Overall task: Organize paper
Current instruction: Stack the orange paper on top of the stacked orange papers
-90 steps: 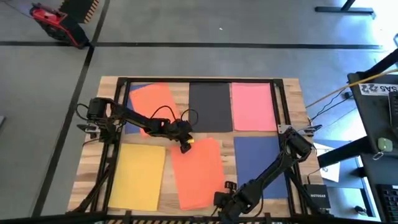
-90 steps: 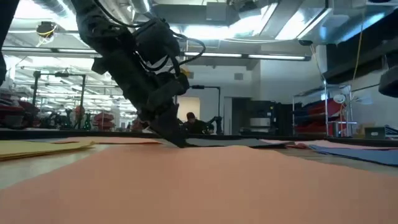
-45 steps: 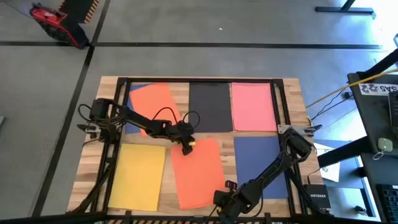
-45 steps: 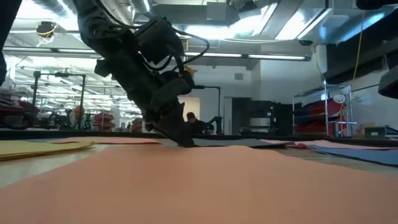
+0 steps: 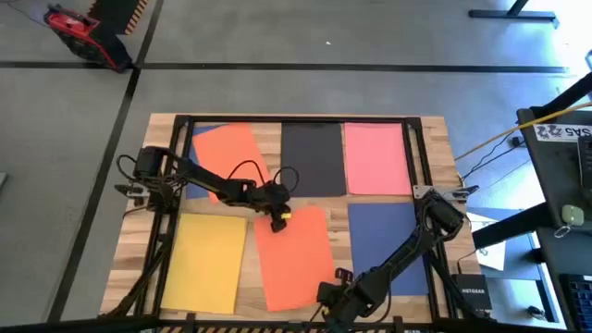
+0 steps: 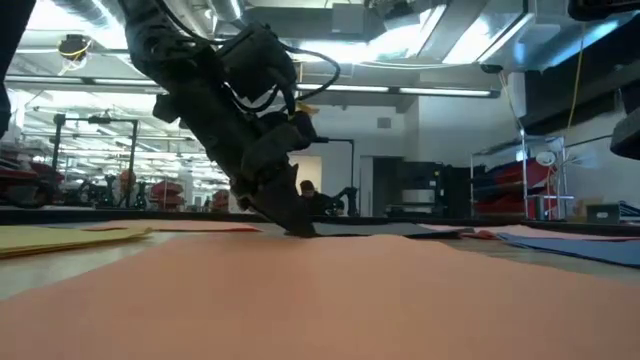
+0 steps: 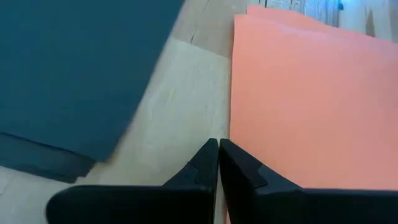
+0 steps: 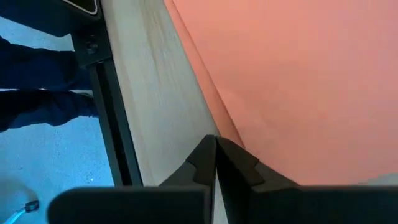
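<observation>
"Seven sheets are lying on the bench (image 5: 435, 129) in the high view. Which one are you working, and with which arm?"

"I'm pressing my left gripper (image 5: 276, 219) down at the upper-left corner of the orange sheet (image 5: 294, 254) in the lower middle of that frame. My left jaws are pressed together, tips on bare wood right at the sheet's edge (image 7: 231, 134), pinching nothing. My right gripper (image 5: 326, 298) is sitting low at the bottom centre, jaws also closed, beside the same sheet's lower edge (image 8: 211, 106)."

"Where is the rest of the paper?"

"Across the top I'm seeing another orange sheet (image 5: 227, 157) lying skewed over a blue one, then black (image 5: 313, 159), then pink (image 5: 375, 157). Yellow (image 5: 205, 259) is lying at lower left and a blue sheet (image 5: 393, 242) at lower right."

"What's worrying you?"

"I'm judging that closed tips sliding against a thin edge may ride over it, or buckle and crease the corner instead of moving the sheet. If I'm pushing from one corner only, the sheet is likely pivoting rather than travelling straight, and it's already sitting crooked. It could swing onto the blue sheet beside it, or toward the yellow one. My right gripper may be blocking the far end too, which would bow the paper between my two arms."
</observation>
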